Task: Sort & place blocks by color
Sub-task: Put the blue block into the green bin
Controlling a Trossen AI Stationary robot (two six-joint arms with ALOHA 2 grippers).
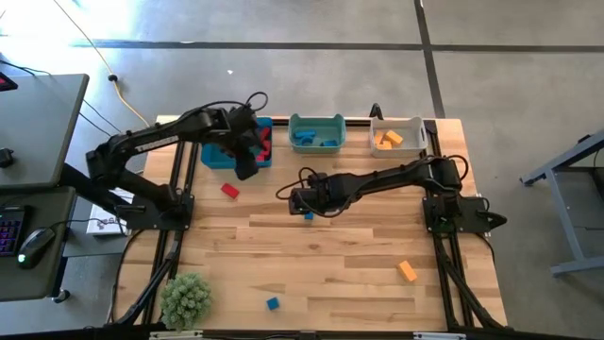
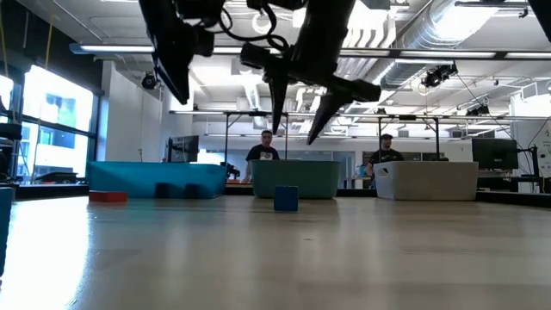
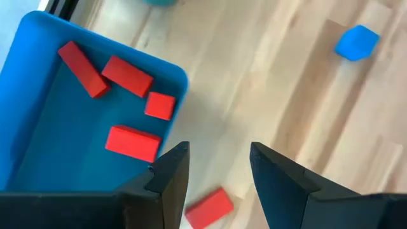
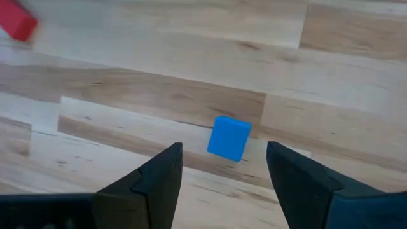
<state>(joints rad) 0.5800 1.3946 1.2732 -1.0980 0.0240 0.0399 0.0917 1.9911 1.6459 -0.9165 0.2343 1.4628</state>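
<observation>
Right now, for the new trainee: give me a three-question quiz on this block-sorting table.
1. True or false: the right gripper already grips the small blue cube.
2. How many red blocks lie inside the blue plastic bin in the left wrist view?
3. Where is the left gripper? A) beside the blue bin's edge, jaws empty, with a loose red block on the wooden table nearby; B) down by the green plant.

Key
1. False: its jaws stand open, the cube free on the table between and ahead of them.
2. Four.
3. A.
</observation>
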